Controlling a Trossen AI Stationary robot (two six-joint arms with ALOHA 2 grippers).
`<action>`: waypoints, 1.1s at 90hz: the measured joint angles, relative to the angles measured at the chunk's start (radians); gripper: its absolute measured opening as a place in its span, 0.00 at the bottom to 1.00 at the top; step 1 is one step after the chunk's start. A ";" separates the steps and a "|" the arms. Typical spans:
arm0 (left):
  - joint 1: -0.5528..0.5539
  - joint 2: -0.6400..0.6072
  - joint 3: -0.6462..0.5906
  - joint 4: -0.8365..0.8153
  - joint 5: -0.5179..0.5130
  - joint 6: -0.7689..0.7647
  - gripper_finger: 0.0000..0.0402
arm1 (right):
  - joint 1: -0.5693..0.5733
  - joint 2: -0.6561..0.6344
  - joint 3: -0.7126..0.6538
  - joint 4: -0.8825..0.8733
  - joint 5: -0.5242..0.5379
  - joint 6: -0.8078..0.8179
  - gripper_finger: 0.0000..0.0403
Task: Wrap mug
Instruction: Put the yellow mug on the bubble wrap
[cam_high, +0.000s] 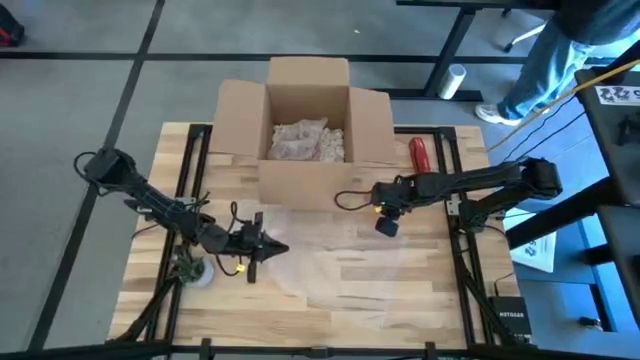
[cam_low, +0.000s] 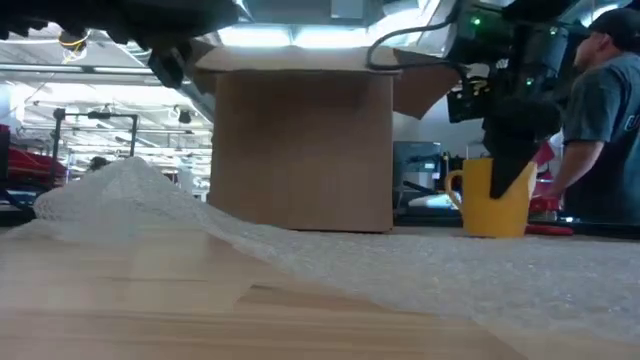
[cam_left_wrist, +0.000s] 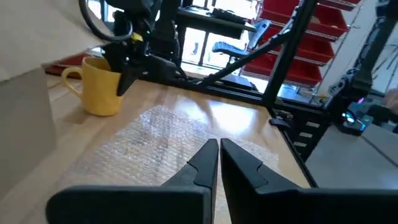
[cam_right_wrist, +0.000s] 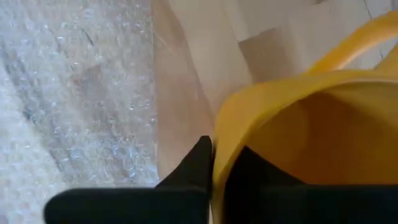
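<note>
The yellow mug stood upright on the wooden table, in front of the cardboard box and toward its right side, just off the edge of the bubble wrap. Its handle pointed toward the box side in the low view. The right gripper came down over the mug from above and pinched its rim: one dark finger sat outside the wall and the other inside the cup, so its jaws were closed on the mug's wall. In the high view the right arm reached in from the table's right edge and ended over the mug.

The bubble wrap lay spread flat across the middle of the table, with one part bunched up into a low mound on the left in the low view. The left gripper hovered over the left part of the table near the sheet's edge, its two fingers drawn together with only a thin slit between them and nothing held. A red object lay beside the box on its right. A person stood beyond the table.
</note>
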 joint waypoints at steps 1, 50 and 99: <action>-0.001 0.000 0.000 0.000 0.000 0.002 0.00 | 0.004 -0.002 0.004 -0.008 -0.001 0.007 0.02; -0.011 -0.030 0.001 -0.109 0.000 0.068 0.00 | 0.428 0.111 0.455 -0.248 0.025 0.309 0.00; -0.070 -0.041 0.001 -0.113 0.001 0.030 0.00 | 0.409 0.703 0.990 -0.274 0.006 0.077 0.00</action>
